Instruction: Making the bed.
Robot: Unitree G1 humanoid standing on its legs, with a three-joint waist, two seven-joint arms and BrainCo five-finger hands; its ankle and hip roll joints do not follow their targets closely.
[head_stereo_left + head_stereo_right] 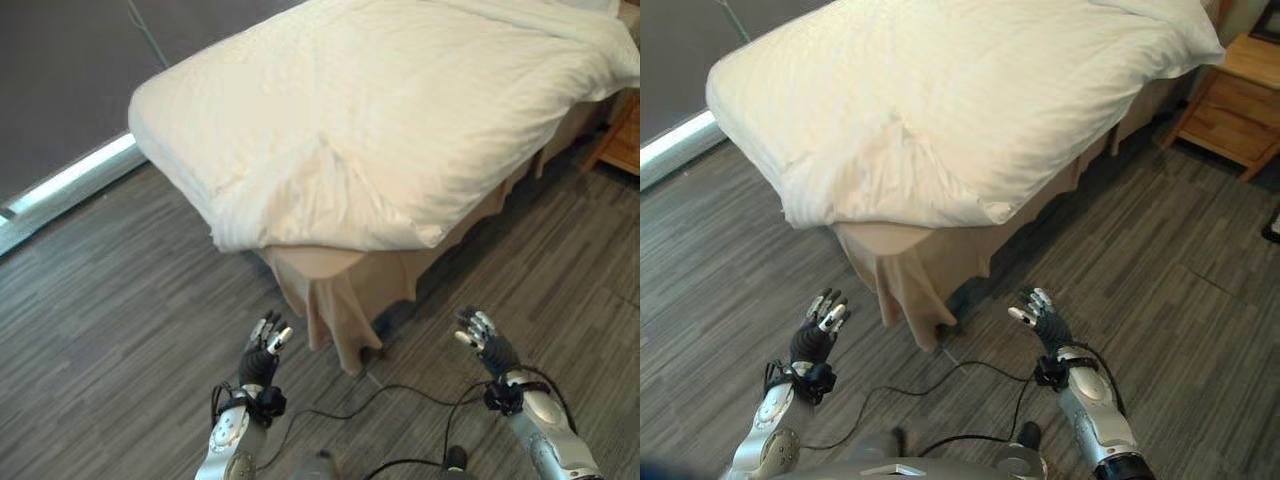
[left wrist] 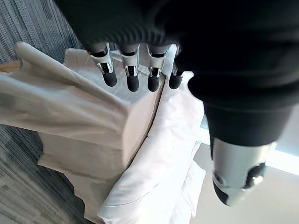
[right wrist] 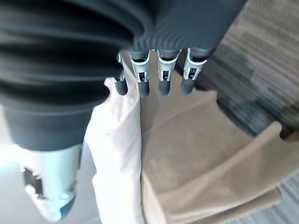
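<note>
Left eye view: white duvet (image 1: 400, 110) on bed above grey plank floor (image 1: 110, 330); left hand (image 1: 264, 352) and right hand (image 1: 485, 340) spread, empty.

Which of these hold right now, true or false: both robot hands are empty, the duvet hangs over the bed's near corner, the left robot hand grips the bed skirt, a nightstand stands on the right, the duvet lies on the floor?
1. Both robot hands, left and right, are empty: true.
2. The white duvet overhangs the bed's near corner: false, it leaves the corner bare.
3. The left robot hand grips the beige bed skirt: false, it is apart from it, fingers straight.
4. A wooden nightstand stands on the right: true.
5. The duvet lies on the floor: false, it is on the bed.
</note>
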